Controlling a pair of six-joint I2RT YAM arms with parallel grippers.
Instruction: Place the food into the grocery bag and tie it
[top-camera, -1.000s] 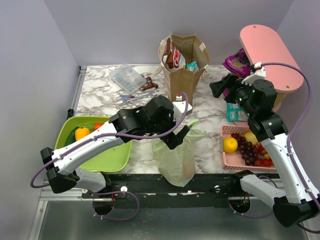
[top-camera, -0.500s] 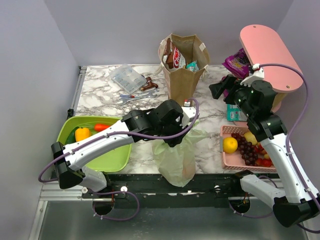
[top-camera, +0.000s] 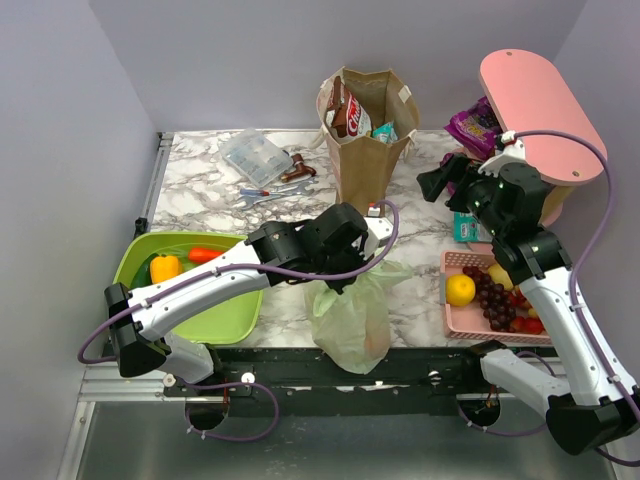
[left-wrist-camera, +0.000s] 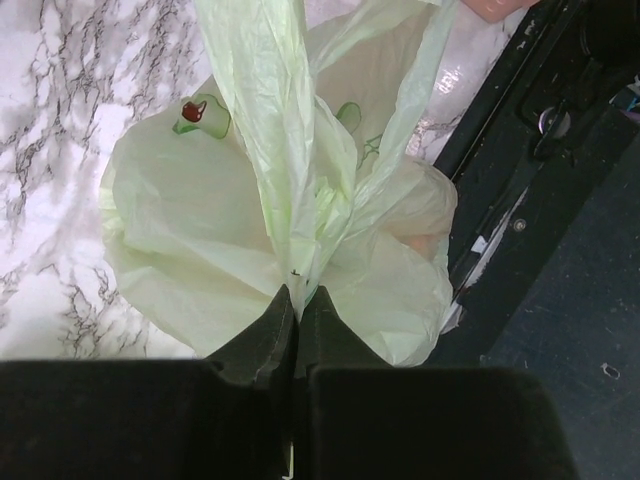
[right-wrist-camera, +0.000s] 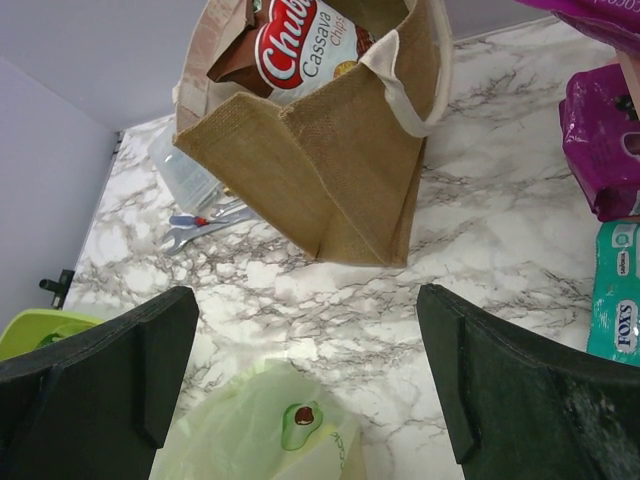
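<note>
The pale green grocery bag (top-camera: 350, 318) stands at the table's near edge, bulging, with its handles gathered upward. My left gripper (top-camera: 345, 282) is right above it and shut on the gathered handles (left-wrist-camera: 290, 180), pinched between its fingertips (left-wrist-camera: 297, 300). A faint orange shape shows through the bag wall (left-wrist-camera: 432, 238). Loose food lies apart: a yellow pepper (top-camera: 164, 267) in the green bowl (top-camera: 128, 262) and a round orange fruit (top-camera: 460, 290) in the pink basket (top-camera: 452, 262). My right gripper (top-camera: 436, 182) hangs open over the marble behind the bag (right-wrist-camera: 290, 430), holding nothing (right-wrist-camera: 308, 300).
A brown paper bag (top-camera: 368, 120) with snack packets stands at the back centre. Tools (top-camera: 262, 192) and a clear box (top-camera: 255, 155) lie back left. A pink board (top-camera: 535, 100), a purple packet (top-camera: 475, 125) and a teal packet (right-wrist-camera: 620, 290) sit at the right.
My left gripper came down over the bag's top and shut on the gathered handles. The bag's neck is now drawn together. The right arm has hardly moved.
</note>
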